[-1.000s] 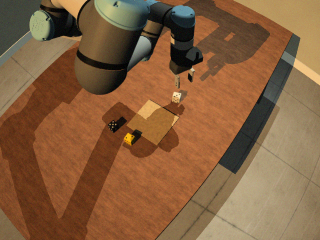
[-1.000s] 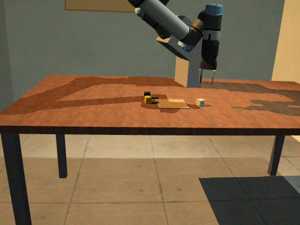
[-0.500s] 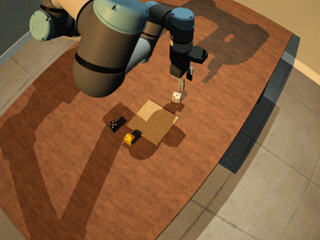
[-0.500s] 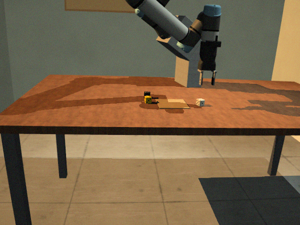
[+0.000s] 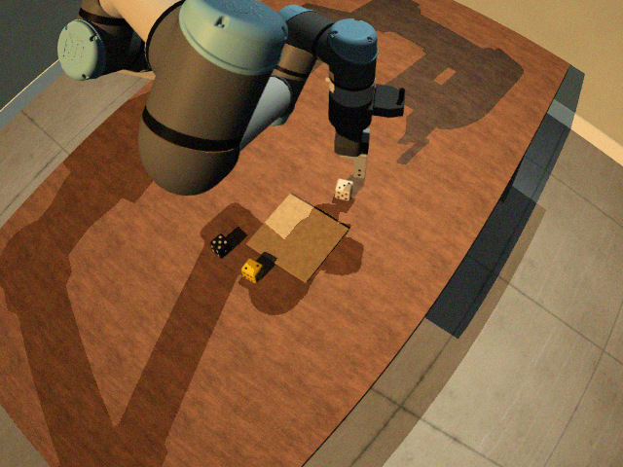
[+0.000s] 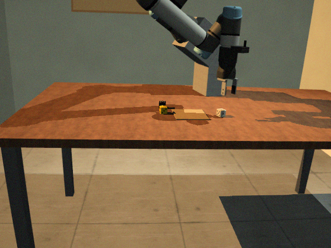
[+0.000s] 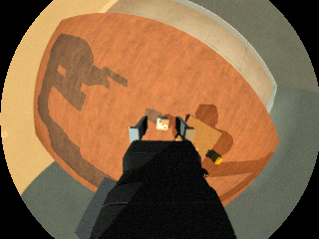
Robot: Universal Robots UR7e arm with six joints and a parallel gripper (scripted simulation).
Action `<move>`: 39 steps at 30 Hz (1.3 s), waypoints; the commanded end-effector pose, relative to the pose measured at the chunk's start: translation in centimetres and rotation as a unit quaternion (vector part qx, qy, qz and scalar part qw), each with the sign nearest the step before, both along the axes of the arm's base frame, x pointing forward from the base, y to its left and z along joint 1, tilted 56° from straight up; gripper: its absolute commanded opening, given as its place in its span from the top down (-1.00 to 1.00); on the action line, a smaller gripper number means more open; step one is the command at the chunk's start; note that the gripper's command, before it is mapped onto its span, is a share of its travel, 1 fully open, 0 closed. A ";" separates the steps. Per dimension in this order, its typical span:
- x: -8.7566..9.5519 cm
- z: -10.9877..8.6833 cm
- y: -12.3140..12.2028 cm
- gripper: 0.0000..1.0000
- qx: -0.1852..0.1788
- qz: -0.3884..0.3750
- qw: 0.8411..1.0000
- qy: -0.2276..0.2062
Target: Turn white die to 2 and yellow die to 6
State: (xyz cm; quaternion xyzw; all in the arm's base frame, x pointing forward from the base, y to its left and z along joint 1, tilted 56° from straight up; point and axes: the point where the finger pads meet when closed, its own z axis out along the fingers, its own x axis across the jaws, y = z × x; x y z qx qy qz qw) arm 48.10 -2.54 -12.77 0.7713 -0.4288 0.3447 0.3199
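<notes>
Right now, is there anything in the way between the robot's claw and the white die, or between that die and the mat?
Nothing visible. The open gripper hangs above the table, with only air down to the white die. Beside it lies the mat, with bare tabletop between.

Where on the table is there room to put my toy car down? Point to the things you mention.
There's a wide patch in front of the mat point(image 5: 302, 251) point(image 6: 191, 115) point(image 7: 206, 131), toward the near table edge in the exterior view. Another lies right of the white die point(image 5: 344, 190) point(image 6: 221, 112) point(image 7: 162, 123) there. It's crowded left of the mat, where the yellow die point(image 5: 251, 270) point(image 6: 163, 109) point(image 7: 218, 160) and black die point(image 5: 219, 245) point(image 6: 162, 103) point(image 7: 205, 174) sit close.
</notes>
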 end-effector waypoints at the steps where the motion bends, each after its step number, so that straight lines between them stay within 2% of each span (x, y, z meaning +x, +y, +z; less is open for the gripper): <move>1: -0.1 -0.1 -0.1 -1.00 -0.019 0.042 0.997 0.058; 4: -0.2 -0.2 -0.2 -1.00 -0.035 0.075 0.991 0.105; 5: -0.2 -0.2 -0.2 -1.00 -0.035 0.076 0.991 0.106; 9: -0.3 -0.3 -0.3 -1.00 -0.054 0.117 0.978 0.165; 12: -0.3 -0.3 -0.4 -1.00 -0.055 0.119 0.977 0.167; 13: -0.4 -0.3 -0.4 -1.00 -0.060 0.129 0.973 0.182; 20: -0.7 -0.4 -0.8 -1.00 -0.092 0.197 0.936 0.278; 21: -0.7 -0.4 -0.8 -1.00 -0.092 0.197 0.936 0.278; 27: -1.1 -0.3 -1.1 -1.00 -0.115 0.246 0.897 0.349; 29: -1.1 -0.3 -1.1 -1.00 -0.115 0.246 0.897 0.349; 39: -1.6 -0.2 -1.7 -1.00 -0.144 0.309 0.831 0.438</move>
